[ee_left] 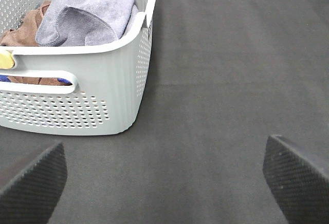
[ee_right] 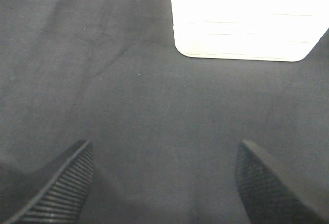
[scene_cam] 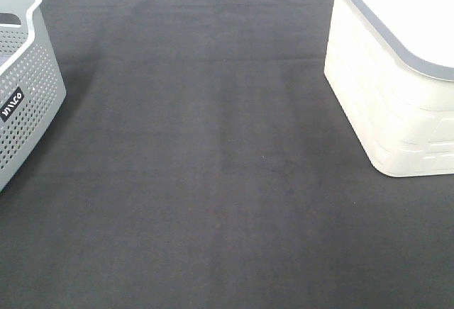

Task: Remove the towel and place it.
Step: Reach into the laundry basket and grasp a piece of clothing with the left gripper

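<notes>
Left gripper (ee_left: 164, 162) spread wide and right gripper (ee_right: 164, 149) partly open, both gripping nothing, above the dark felt tabletop (ee_left: 231, 70). Greyish-lavender microfibre towel (ee_left: 87, 16) sits bunched inside the pale grey perforated plastic basket (ee_left: 92, 85), beside brown cloth (ee_left: 23, 31).

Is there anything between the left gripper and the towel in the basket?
Only the near wall of the basket stands between the left gripper and the towel. The towel lies on top, uncovered, next to a brown cloth, so from above nothing visible blocks it.
</notes>
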### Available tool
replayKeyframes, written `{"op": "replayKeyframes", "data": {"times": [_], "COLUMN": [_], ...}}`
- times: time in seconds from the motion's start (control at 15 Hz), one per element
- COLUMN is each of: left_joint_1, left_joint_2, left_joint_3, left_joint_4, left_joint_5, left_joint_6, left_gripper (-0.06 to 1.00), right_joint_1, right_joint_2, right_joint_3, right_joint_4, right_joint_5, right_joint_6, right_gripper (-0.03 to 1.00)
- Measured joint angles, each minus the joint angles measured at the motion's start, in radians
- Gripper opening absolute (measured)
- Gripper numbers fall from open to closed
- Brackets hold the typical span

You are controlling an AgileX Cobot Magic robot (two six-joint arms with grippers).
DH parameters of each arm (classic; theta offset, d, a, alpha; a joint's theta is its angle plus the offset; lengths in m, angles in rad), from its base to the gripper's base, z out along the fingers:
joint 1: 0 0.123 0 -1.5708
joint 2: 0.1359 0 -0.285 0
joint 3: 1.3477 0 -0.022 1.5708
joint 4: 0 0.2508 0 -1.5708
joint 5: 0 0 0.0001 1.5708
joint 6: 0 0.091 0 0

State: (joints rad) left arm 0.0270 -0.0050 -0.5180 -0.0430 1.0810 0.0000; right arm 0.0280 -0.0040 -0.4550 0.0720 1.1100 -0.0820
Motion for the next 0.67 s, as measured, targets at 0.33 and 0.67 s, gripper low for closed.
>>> {"op": "replayKeyframes", "data": {"times": [0.33,0.67], "left_joint_1": [0.000,0.000], "left_joint_2": [0.000,0.000], "left_joint_3": [0.000,0.000], "left_joint_4": [0.000,0.000], "left_joint_5": [0.000,0.000], "left_joint_6": [0.000,0.000], "left_gripper": [0.98,0.98], "right_joint_1": [0.000,0.000], "right_joint_2": [0.000,0.000], "right_joint_3": [0.000,0.000], "right_joint_4": [0.000,0.000], "right_joint_5": [0.000,0.000], "right_joint_6": [0.000,0.000], "right_gripper": [0.74,0.74]}}
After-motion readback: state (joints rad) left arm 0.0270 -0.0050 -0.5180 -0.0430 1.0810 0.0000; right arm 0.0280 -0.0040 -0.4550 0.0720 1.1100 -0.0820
